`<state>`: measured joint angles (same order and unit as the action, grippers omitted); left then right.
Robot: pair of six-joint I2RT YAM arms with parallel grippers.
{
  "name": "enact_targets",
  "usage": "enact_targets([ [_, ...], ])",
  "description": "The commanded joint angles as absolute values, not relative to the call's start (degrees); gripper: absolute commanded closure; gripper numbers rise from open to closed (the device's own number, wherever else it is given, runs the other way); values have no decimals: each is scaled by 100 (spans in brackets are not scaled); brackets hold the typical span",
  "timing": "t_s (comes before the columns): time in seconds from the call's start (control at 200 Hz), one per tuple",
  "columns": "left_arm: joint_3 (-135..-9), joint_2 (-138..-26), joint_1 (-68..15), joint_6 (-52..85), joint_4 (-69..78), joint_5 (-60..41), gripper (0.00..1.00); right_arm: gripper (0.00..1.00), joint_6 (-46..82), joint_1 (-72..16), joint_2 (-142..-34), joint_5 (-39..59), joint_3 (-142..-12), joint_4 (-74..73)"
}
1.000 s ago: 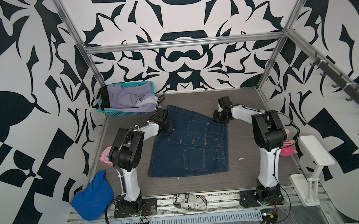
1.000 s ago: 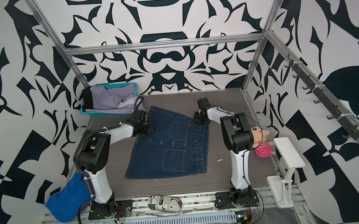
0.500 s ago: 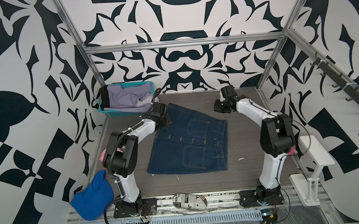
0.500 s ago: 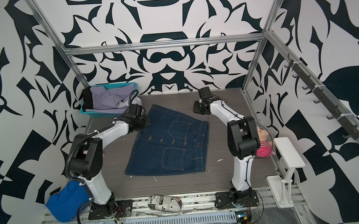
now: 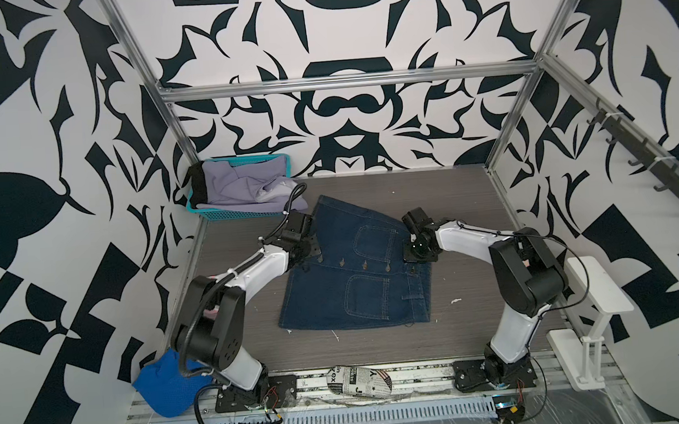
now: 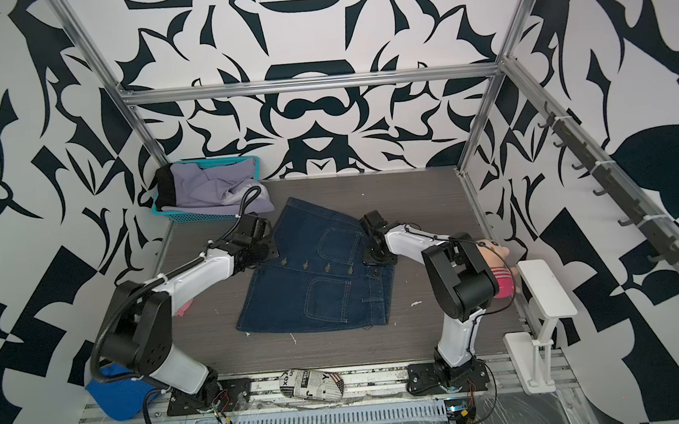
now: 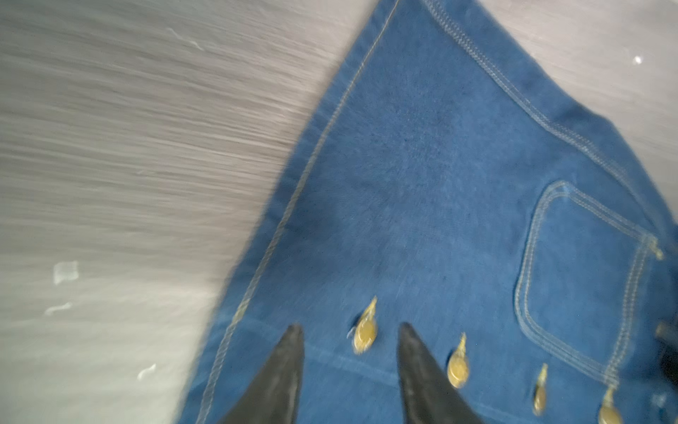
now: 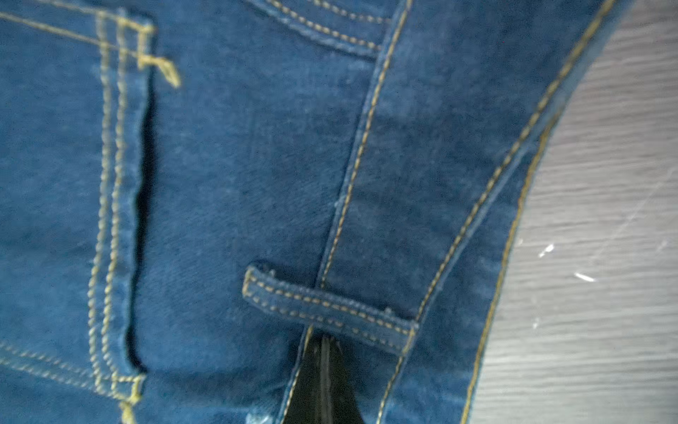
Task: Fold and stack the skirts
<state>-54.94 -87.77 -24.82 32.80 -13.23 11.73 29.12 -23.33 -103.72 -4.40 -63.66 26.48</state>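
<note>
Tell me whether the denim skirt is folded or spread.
Spread: the denim skirt lies flat, both pockets and its button row showing.

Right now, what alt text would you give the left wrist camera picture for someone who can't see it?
The left claw, its two black fingers apart, reaches over a flat dark blue denim skirt beside a row of brass buttons. A stitched patch pocket shows on the cloth, and grey wood-grain table borders the skirt's seamed edge.
</note>
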Motion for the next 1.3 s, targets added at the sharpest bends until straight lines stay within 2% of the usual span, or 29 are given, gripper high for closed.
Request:
enact_targets([
  [0.0, -5282, -8160, -2478, 3418, -1134, 1696, 51, 100, 2746, -2321, -10852, -843, -6906, 2633],
  [0.185, -5046, -7564, -2478, 3590, -1405, 1996, 44, 100, 2790, -2225, -11852, -864, -8040, 3035],
  [0.405, -4782, -7454, -2477, 3731, -1420, 1886, 43, 100, 2832, -2040, -12593, -731, -9305, 3145],
  [0.485, -4743, -7596, -2478, 3628, -1301, 1688, 49, 100, 2856, -2004, -12674, -631, -9677, 3313],
  [0.58, -4650, -7950, -2470, 3355, -700, 1302, 57, 100, 2907, -2013, -12354, -569, -9452, 3171],
  [0.64, -4955, -8370, -2452, 3189, -765, 1207, 64, 100, 2953, -2001, -12116, -560, -9223, 3092],
  [0.705, -5365, -8886, -2445, 3024, -869, 1261, 68, 100, 2937, -1966, -11866, -589, -9010, 3089],
  [0.885, -5923, -10000, -2350, 3227, -608, 1106, 68, 100, 3063, -1637, -10934, 74, -8295, 2661],
  [0.985, -6225, -10456, -2355, 3351, -714, 1025, 70, 100, 3069, -1635, -10426, 35, -8015, 2681],
  [1.295, -6520, -11024, -2090, 3527, -755, 1162, 74, 100, 2672, -1699, -10870, 122, -7970, 2889],
])
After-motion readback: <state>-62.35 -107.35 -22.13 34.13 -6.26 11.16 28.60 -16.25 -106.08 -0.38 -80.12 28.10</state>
